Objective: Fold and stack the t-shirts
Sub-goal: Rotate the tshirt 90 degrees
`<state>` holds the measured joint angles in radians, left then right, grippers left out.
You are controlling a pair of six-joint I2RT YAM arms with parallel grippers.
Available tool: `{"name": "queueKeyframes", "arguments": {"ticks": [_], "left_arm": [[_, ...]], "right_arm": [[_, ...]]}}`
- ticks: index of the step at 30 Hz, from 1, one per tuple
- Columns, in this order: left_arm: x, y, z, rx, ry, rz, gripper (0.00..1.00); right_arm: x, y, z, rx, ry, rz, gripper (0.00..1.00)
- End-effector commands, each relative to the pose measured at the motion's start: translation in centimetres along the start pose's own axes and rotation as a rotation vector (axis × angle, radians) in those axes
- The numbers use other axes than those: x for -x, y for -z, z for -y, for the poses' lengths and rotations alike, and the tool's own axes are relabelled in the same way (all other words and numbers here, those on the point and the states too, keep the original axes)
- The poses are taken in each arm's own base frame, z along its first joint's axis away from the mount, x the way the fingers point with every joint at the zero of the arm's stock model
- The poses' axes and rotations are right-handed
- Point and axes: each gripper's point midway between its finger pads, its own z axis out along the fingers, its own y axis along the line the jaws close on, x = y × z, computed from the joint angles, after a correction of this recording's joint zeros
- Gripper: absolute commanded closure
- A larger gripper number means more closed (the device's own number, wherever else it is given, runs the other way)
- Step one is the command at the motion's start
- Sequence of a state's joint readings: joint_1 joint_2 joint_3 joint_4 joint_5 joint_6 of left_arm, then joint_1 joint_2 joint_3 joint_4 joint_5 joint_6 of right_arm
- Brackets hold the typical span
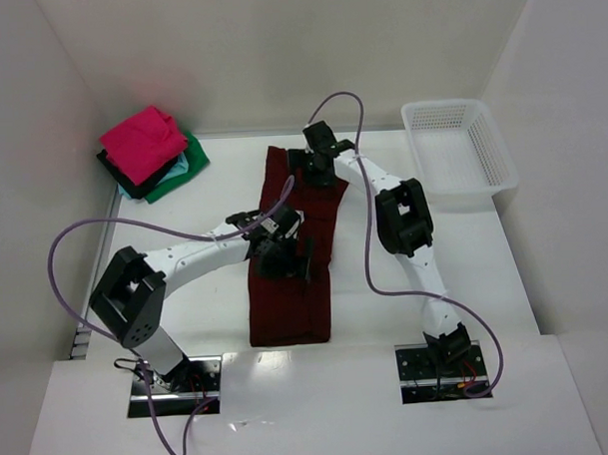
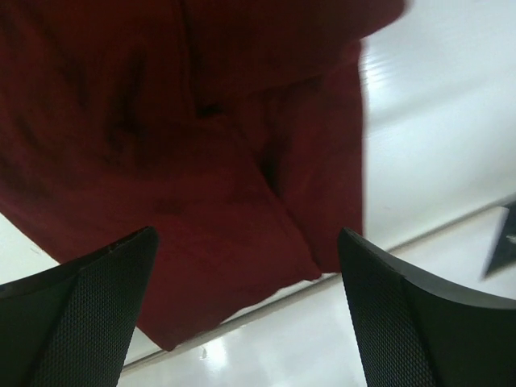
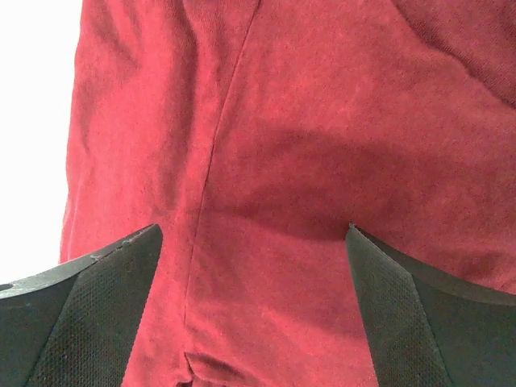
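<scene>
The dark red t-shirt (image 1: 290, 308) lies folded into a long narrow strip down the middle of the table. My left gripper (image 1: 285, 256) hovers over the strip's middle, open, with nothing between its fingers. In the left wrist view the red cloth (image 2: 201, 145) spreads beyond the open left gripper (image 2: 246, 322), with its edge and white table showing. My right gripper (image 1: 317, 167) is over the strip's far end, open. Red cloth (image 3: 306, 161) fills the right wrist view beneath the open right gripper (image 3: 254, 314). A stack of folded t-shirts (image 1: 146, 148), pink on top, sits at the far left.
A white mesh basket (image 1: 486, 146) stands at the far right by the back wall. White walls close the table on the left, back and right. Purple cables loop from both arms above the table.
</scene>
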<state>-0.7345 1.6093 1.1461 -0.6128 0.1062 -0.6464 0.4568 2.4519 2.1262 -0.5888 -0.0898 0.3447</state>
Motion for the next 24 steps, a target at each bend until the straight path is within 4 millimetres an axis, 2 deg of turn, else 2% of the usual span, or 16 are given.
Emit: {"name": "queueKeyframes", "arguments": {"ticks": [1, 5, 10, 15, 18, 20, 21, 23, 24], "left_arm": [[-1.1, -1.6, -0.9, 0.077, 0.024, -0.017, 0.00], [-2.7, -3.8, -2.7, 0.174, 0.041, -0.081, 0.00], [-4.8, -5.3, -3.7, 0.207, 0.048, -0.150, 0.00], [-6.9, -6.7, -3.5, 0.197, 0.006, -0.227, 0.00], [-7.0, -7.1, -3.0, 0.170, -0.012, -0.256, 0.00], [-7.0, -7.3, -2.5, 0.149, -0.009, -0.268, 0.00], [-6.7, -7.2, -2.3, 0.143, -0.019, -0.262, 0.00], [-7.3, -7.1, -1.6, 0.109, -0.031, -0.286, 0.00], [-7.3, -7.1, -1.4, 0.101, -0.030, -0.291, 0.00]], "right_arm": [[0.0, -0.9, 0.3, -0.025, 0.000, -0.013, 0.00], [-0.2, -1.9, 0.4, -0.030, -0.001, -0.025, 0.00], [0.4, -2.8, 0.8, -0.056, 0.012, -0.025, 0.00], [1.5, -3.6, 1.1, -0.081, 0.023, -0.005, 0.00], [2.4, -3.8, 0.9, -0.079, 0.025, 0.026, 0.00], [3.3, -3.9, 2.0, -0.086, 0.009, 0.044, 0.00], [3.6, -4.0, 1.9, -0.083, 0.009, 0.053, 0.00], [4.7, -3.6, 3.5, -0.095, -0.013, 0.072, 0.00], [4.6, -3.8, 3.5, -0.095, -0.013, 0.072, 0.00]]}}
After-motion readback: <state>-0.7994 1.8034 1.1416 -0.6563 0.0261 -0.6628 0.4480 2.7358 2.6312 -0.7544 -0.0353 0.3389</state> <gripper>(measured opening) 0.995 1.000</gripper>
